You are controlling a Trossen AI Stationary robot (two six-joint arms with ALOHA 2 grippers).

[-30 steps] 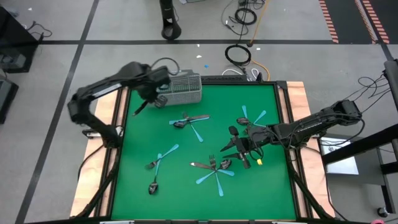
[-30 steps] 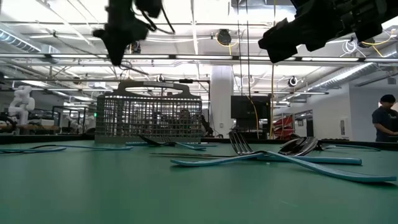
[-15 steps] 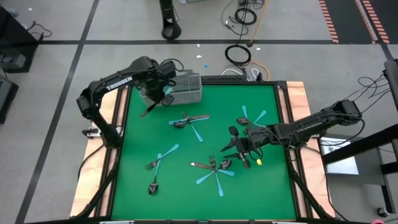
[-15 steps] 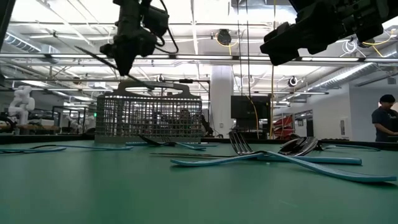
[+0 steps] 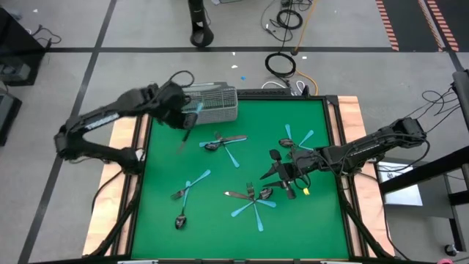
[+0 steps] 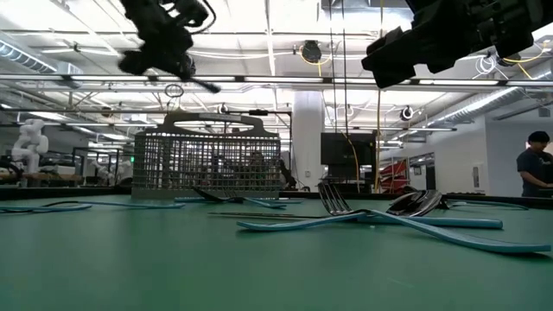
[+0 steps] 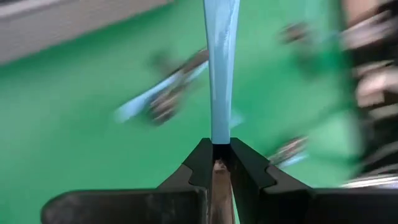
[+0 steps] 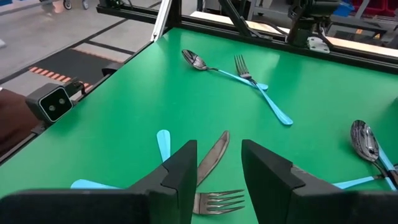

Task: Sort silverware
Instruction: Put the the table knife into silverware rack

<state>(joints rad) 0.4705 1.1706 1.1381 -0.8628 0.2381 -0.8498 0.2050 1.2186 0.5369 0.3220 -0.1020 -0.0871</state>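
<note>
My left gripper (image 5: 183,119) hangs above the mat beside the left end of the grey wire basket (image 5: 214,104) and is shut on a blue-handled piece of silverware (image 7: 221,74). Which kind it is, I cannot tell. More silverware lies flat on the green mat: a crossed group of three at mid-table, two pieces at the near left (image 5: 187,187), a cluster (image 5: 253,196) near the front. My right gripper (image 5: 272,167) hovers open above the mat on the right. Below it lie a dark knife (image 8: 214,155) and a fork (image 8: 217,200). My left gripper pinches the piece between its two fingers where the blue handle narrows (image 7: 217,134). The blue handle runs on straight past the fingertips, and a bit of metal (image 7: 215,180) shows farther back between the fingers. The piece is lifted clear of the mat, slanting in the air.
The basket (image 6: 207,164) stands at the mat's far left corner. The mat's raised black frame (image 5: 337,147) borders the work area. A spoon and fork with blue handles (image 8: 242,74) lie ahead of the right gripper. A person (image 6: 536,164) stands far off in the room.
My left gripper has rolled and tipped beside the basket and has drawn a little toward the table's middle. The piece of silverware has swung round with it and stays clear of the mat.
</note>
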